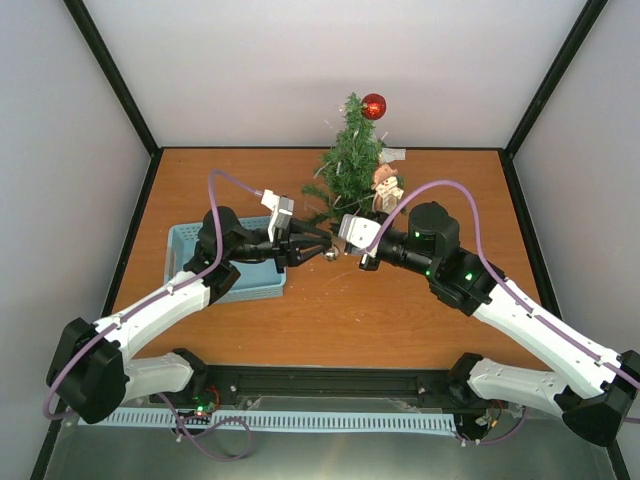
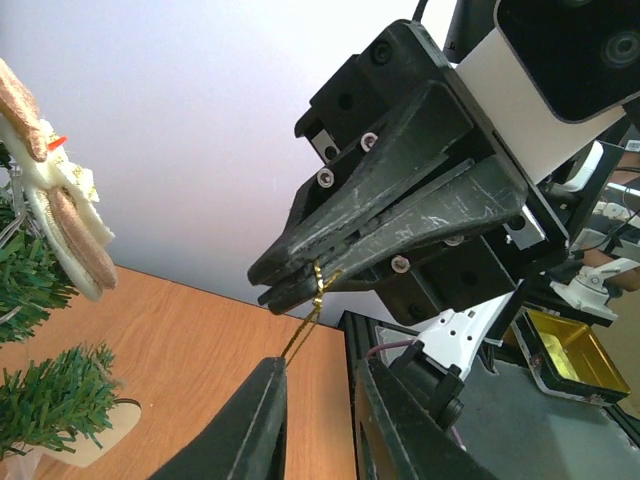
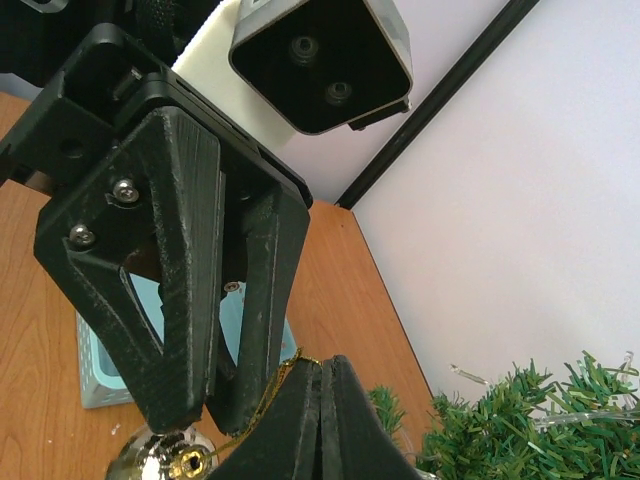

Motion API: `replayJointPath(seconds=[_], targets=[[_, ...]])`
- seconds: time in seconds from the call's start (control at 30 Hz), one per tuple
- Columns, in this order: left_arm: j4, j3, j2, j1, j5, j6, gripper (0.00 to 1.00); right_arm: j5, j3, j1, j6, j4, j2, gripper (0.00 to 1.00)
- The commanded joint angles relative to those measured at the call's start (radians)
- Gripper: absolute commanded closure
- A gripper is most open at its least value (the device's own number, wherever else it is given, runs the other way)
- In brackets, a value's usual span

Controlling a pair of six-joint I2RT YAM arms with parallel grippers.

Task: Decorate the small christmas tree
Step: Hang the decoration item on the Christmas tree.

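Observation:
The small christmas tree point(image 1: 350, 165) stands at the back of the table, with a red ball point(image 1: 374, 105) near its top and a pale figure ornament point(image 1: 386, 186) on its right side. My right gripper point(image 1: 345, 247) is shut on the gold string loop point(image 3: 262, 385) of a silver ball ornament point(image 3: 160, 462), which hangs just in front of the tree point(image 3: 530, 420). My left gripper point(image 1: 320, 250) faces it tip to tip, jaws open around the string point(image 2: 300, 335). In the left wrist view the right gripper point(image 2: 285, 285) pinches the string above my open left gripper point(image 2: 318, 368).
A light blue basket point(image 1: 195, 250) sits at the left under the left arm. The figure ornament point(image 2: 60, 200) and lower tree branches point(image 2: 45, 390) with the pale base point(image 2: 110, 440) show to the left in the left wrist view. Pale walls enclose the table.

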Motion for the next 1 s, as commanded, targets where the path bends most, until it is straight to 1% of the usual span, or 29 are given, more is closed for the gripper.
replayJointPath(seconds=[0.0,0.2,0.47,0.63,0.73,0.87,0.97], targets=[[0.05,0.019,0.001,-0.011,-0.007,0.036,0.82,0.0,0.027,0.013,0.017,0.019,-0.005,0.97],[0.054,0.012,0.0,-0.011,-0.03,0.049,0.82,-0.003,0.027,0.016,0.02,0.021,-0.009,0.97],[0.095,0.007,0.004,-0.011,-0.01,0.027,0.82,0.006,0.024,0.016,0.022,0.02,-0.009,0.97],[0.093,0.008,0.011,-0.011,-0.019,0.031,0.87,0.007,0.023,0.016,0.03,0.024,-0.009,0.97],[0.095,0.009,0.012,-0.011,-0.018,0.037,0.99,0.01,0.022,0.016,0.032,0.022,-0.007,0.97],[0.061,-0.003,-0.011,-0.011,-0.052,0.078,0.99,0.037,0.015,0.016,0.023,0.003,-0.009,0.97],[0.018,-0.008,-0.016,-0.011,-0.074,0.11,0.99,0.085,0.003,0.016,-0.002,-0.027,-0.011,0.97]])
